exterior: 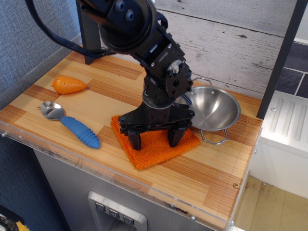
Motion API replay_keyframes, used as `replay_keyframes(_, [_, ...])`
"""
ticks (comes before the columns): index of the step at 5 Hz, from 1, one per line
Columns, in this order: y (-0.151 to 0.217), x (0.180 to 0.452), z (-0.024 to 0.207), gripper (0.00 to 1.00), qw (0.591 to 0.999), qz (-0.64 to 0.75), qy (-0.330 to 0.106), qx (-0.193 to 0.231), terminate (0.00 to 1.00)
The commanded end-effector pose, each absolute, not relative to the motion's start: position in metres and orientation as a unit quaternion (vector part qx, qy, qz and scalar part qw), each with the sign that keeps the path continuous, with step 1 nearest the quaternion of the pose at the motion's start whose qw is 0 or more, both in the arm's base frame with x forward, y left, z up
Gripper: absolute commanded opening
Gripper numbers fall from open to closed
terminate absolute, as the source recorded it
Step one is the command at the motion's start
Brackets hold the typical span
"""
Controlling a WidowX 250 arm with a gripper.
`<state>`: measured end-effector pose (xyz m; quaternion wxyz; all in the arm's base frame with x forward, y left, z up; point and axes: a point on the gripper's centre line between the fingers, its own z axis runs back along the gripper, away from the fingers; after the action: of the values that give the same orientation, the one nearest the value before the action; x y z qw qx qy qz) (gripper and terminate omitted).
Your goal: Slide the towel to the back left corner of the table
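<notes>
The bright orange towel (155, 147) lies flat near the front middle of the wooden table (96, 103), close to the clear front rim. My black gripper (155, 139) is open, its two fingers (135, 140) spread wide and pointing down onto the towel, one near its left part and one near its right part. The fingertips appear to press on the cloth. The arm hides the towel's back edge.
A steel bowl (211, 109) with wire handles sits right behind the towel at the right. A spoon with a blue handle (79, 131) lies at the front left. An orange carrot toy (68, 84) lies at the left. A dark post of the frame stands at the back left.
</notes>
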<state>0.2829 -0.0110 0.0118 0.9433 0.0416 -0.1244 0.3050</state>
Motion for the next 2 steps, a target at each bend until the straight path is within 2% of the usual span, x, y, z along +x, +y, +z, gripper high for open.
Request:
replay_keyframes(1, [0.014, 0.304, 0.02, 1.0, 0.935, 0.322, -0.143, 0.039, 0.0])
replay_keyframes(2, [0.033, 0.318, 0.023, 1.0, 0.932, 0.33, -0.146, 0.045, 0.0])
